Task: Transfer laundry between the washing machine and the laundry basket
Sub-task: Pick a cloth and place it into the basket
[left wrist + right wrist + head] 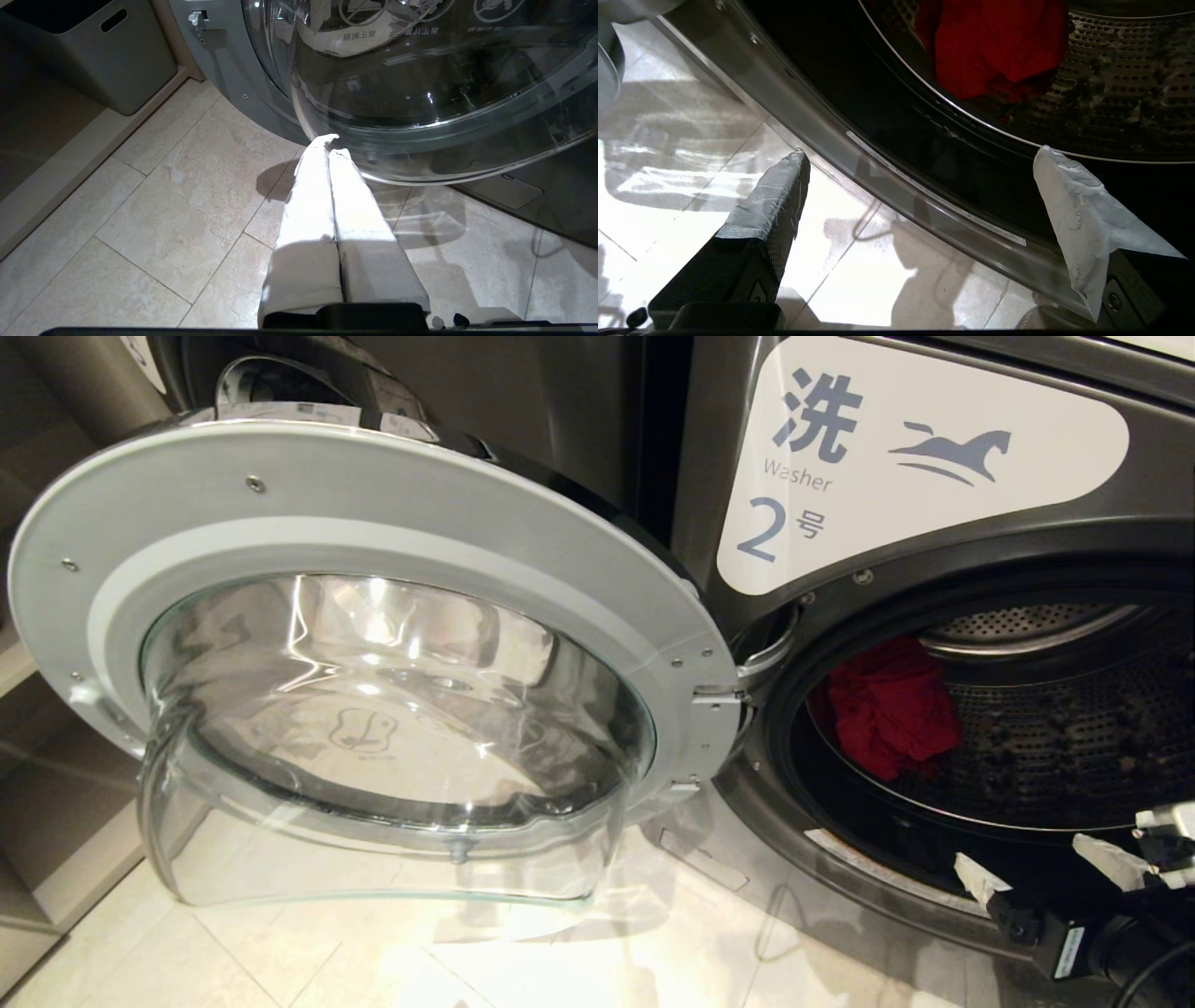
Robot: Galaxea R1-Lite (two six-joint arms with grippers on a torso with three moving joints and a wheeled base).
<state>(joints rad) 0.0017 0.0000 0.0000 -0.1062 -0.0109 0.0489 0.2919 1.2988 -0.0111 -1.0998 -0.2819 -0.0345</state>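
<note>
Two taped fingers of the right gripper [920,158] stand spread as wide as they go, nothing between them, holding nothing. It sits at the lower front of the washing machine [934,728], just outside the drum mouth; in the head view it shows low at the right edge [1055,873]. One finger [777,200] is over the floor tiles [691,196], the other [1069,196] over the dark door seal below the drum rim [952,109].

Beyond the rim, the red garment [994,51] lies bunched on the perforated drum wall, at the left side of the drum in the head view [892,705]. It is well apart from the fingers, not touched. No other laundry is visible in the drum.

Step in hand, as judged: reach toward the garment for unloading, pre-grasp. Next move calls for the gripper to go up and over the seal lip into the drum, straddle a raised fold of the cloth, then close. Risk: a fingertip clipping the rim on entry, or pinching only a thin edge so the cloth slips.

The washer door [373,644] hangs swung fully out to the left, glass bowl facing out, clear of the path.

Left gripper [332,147] is clenched shut and empty, parked low over the tiles beside the door glass [444,93]. A grey bin [93,51] with a handle slot, likely the laundry basket, stands against the wall off to that side.
</note>
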